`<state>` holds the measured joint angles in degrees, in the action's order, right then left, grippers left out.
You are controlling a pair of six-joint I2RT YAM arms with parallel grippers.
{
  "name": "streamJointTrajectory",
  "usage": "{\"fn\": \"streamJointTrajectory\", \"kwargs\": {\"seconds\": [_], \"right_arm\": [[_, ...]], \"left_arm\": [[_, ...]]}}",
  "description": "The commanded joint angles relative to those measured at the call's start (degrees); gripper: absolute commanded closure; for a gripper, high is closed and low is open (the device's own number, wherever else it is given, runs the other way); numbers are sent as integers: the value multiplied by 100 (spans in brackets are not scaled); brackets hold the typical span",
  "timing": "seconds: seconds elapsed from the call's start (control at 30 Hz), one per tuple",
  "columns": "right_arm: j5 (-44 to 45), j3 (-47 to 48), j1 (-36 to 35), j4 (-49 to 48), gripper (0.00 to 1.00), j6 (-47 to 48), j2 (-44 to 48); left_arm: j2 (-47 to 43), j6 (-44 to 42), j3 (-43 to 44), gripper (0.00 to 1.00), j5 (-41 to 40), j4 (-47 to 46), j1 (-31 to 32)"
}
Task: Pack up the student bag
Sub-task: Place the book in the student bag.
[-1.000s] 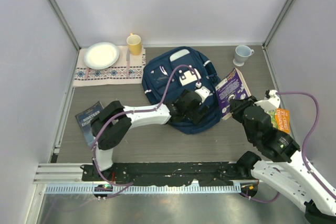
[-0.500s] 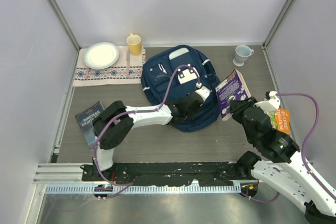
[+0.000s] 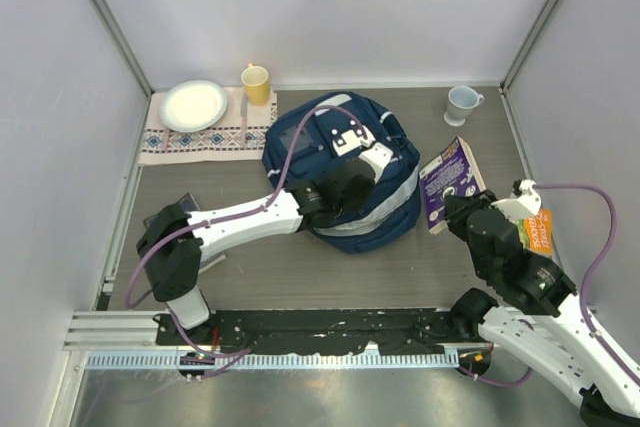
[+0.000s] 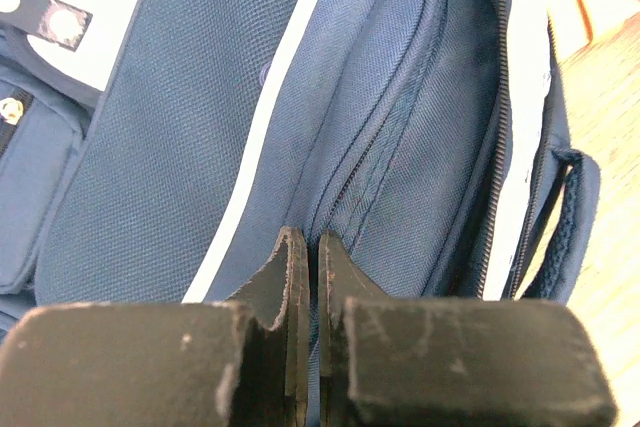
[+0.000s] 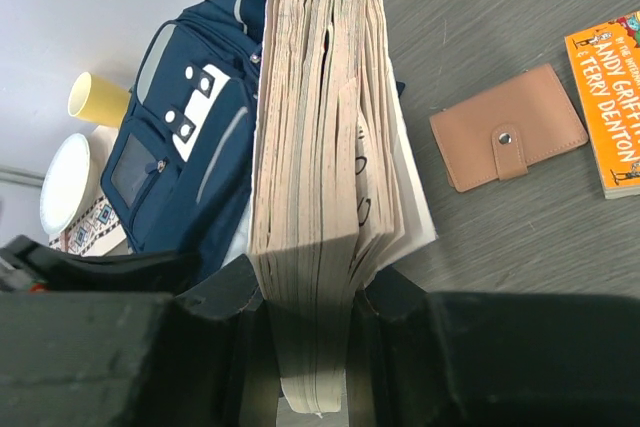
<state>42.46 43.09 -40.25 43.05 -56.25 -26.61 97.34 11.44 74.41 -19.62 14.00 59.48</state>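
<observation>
The student bag (image 3: 300,142), navy with white stripes, lies mid-table with its top edge pulled up. My left gripper (image 3: 347,187) is shut on a fold of its fabric beside the zip. In the left wrist view the jaws (image 4: 306,242) pinch blue cloth, and the bag (image 4: 190,117) gapes open to the right of them. My right gripper (image 3: 466,209) is shut on a thick purple book (image 3: 452,179), held on edge just right of the bag. The right wrist view shows the gripper (image 5: 305,292) clamping the book (image 5: 315,127) by its page block, with the bag (image 5: 190,147) to the left.
At the back left, a patterned placemat (image 3: 215,137) carries a white plate (image 3: 193,105) and a yellow cup (image 3: 256,83). A pale mug (image 3: 462,103) stands back right. An orange book (image 3: 538,230) and a tan wallet (image 5: 508,140) lie at the right. A dark book (image 3: 188,201) peeks from under the left arm.
My left gripper has shut on the bag's fabric and lifted it toward the back, raising the bag's upper side and opening it. The right gripper still holds the purple book, shifted slightly.
</observation>
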Motion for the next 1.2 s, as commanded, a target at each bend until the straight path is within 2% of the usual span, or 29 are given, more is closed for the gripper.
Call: {"fn": "streamJointTrajectory", "kwargs": {"seconds": [0.0, 0.33, 0.47, 0.6, 0.77, 0.87, 1.03, 1.17], "right_arm": [[193, 191, 8, -306, 99, -281, 138], [-562, 121, 8, -412, 99, -596, 710], [-484, 103, 8, -96, 99, -799, 771], [-317, 112, 8, 107, 99, -975, 912], [-247, 226, 17, 90, 99, -888, 913], [-606, 218, 17, -425, 99, -678, 772], [-1686, 7, 8, -1359, 99, -475, 570], [-1987, -143, 8, -1791, 99, -501, 403]], "left_arm": [[-488, 279, 574, 100, -201, 23, -42], [-620, 964, 847, 100, -183, 33, -121], [-804, 1386, 961, 100, -288, 15, -340], [-1312, 1904, 672, 100, -79, -353, -700], [-1429, 2038, 706, 100, 239, -442, -1026], [-1411, 2055, 715, 100, 458, -442, -1026], [-1455, 2125, 618, 100, 538, -539, -1026], [-1481, 2178, 566, 100, 573, -600, -1018]]}}
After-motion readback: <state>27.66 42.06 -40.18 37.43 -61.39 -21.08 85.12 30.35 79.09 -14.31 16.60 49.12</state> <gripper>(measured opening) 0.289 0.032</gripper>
